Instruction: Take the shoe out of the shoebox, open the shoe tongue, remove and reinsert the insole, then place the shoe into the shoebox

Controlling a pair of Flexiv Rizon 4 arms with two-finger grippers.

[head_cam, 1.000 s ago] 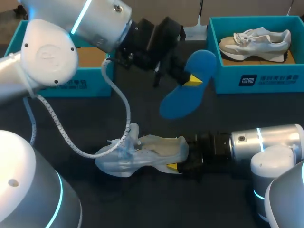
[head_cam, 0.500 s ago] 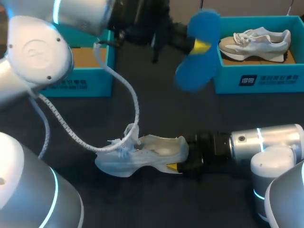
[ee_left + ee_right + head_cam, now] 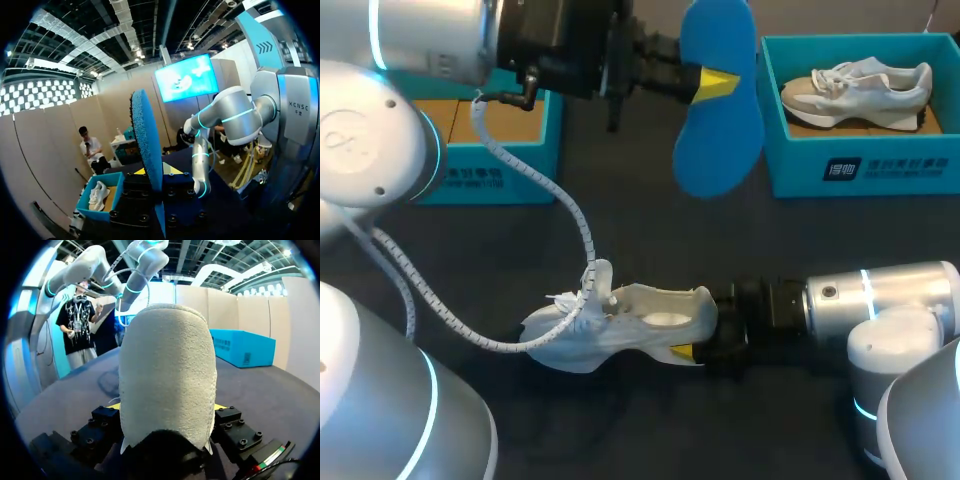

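Observation:
High over the far middle of the table, my left gripper [image 3: 712, 84] is shut on a blue insole [image 3: 718, 120], which hangs nearly upright. In the left wrist view the insole [image 3: 148, 135] stands edge-on between the fingers of that gripper [image 3: 159, 174]. A white shoe [image 3: 620, 328] stands upright on the dark table near the front, toe pointing left. My right gripper [image 3: 696, 340] is shut on its heel. In the right wrist view the pale suede heel [image 3: 167, 365] fills the space between that gripper's [image 3: 167, 409] yellow tips.
A teal shoebox [image 3: 860, 165] at the far right holds a second white shoe [image 3: 855, 85]. Another teal shoebox [image 3: 485, 175] stands at the far left, partly behind my left arm. A white coiled cable [image 3: 582, 235] hangs from the left arm down to the shoe's laces.
My left arm has lifted the insole up and toward the far side, turning it from slanted to nearly upright. The right gripper and the shoe have stayed put.

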